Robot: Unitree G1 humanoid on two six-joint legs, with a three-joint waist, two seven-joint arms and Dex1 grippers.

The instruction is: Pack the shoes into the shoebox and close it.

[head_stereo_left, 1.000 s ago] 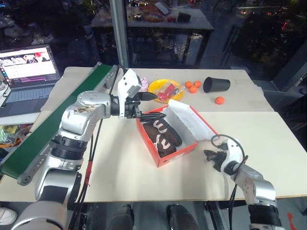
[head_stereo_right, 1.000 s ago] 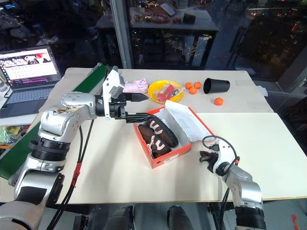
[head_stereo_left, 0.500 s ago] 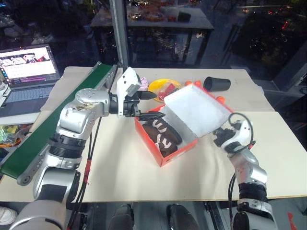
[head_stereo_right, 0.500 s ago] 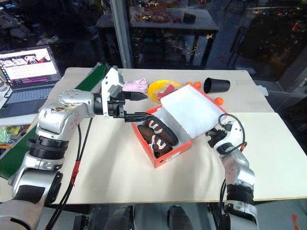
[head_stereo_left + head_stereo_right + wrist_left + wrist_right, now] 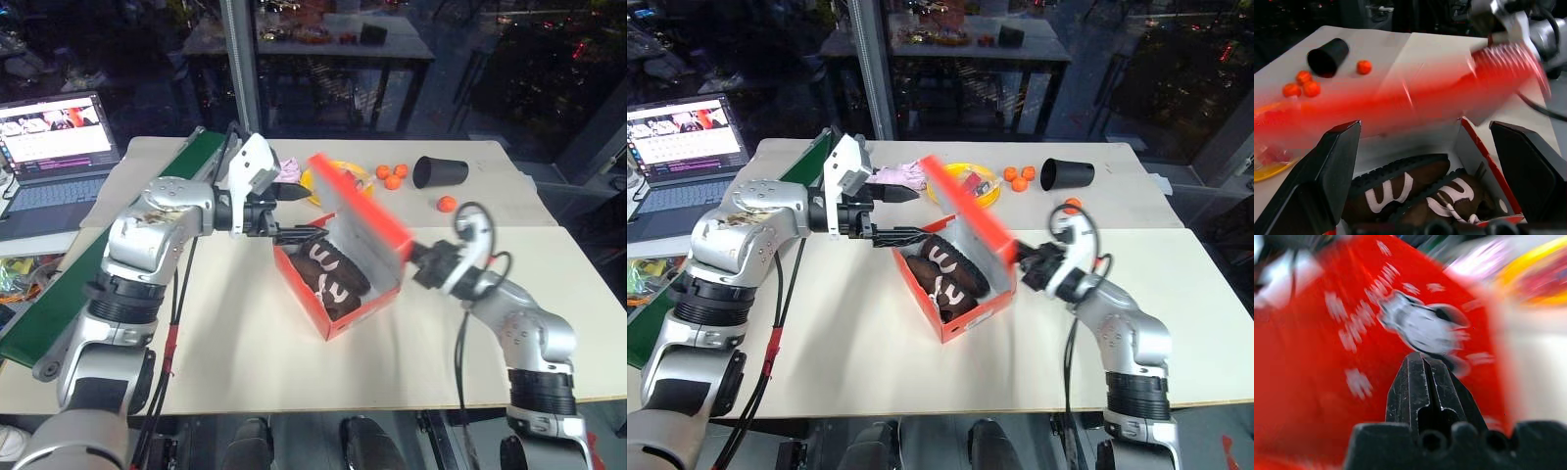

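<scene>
A: Where's the right gripper (image 5: 419, 264)?
B: At three o'clock from the shoebox (image 5: 338, 284), fingers pressed together, tips against the red lid (image 5: 361, 220) (holding nothing).
A: And the lid?
B: Tilted up over the box, partway closed.
A: The shoes (image 5: 331, 274)?
B: Both lie inside the box, side by side, striped sides up.
A: Left gripper (image 5: 299, 212)?
B: At ten o'clock from the box, fingers spread wide, empty, just above its far corner.
A: Beyond that?
B: A yellow bowl (image 5: 982, 188), four orange balls (image 5: 391, 176) and a black cup (image 5: 440, 172) lying on its side.
</scene>
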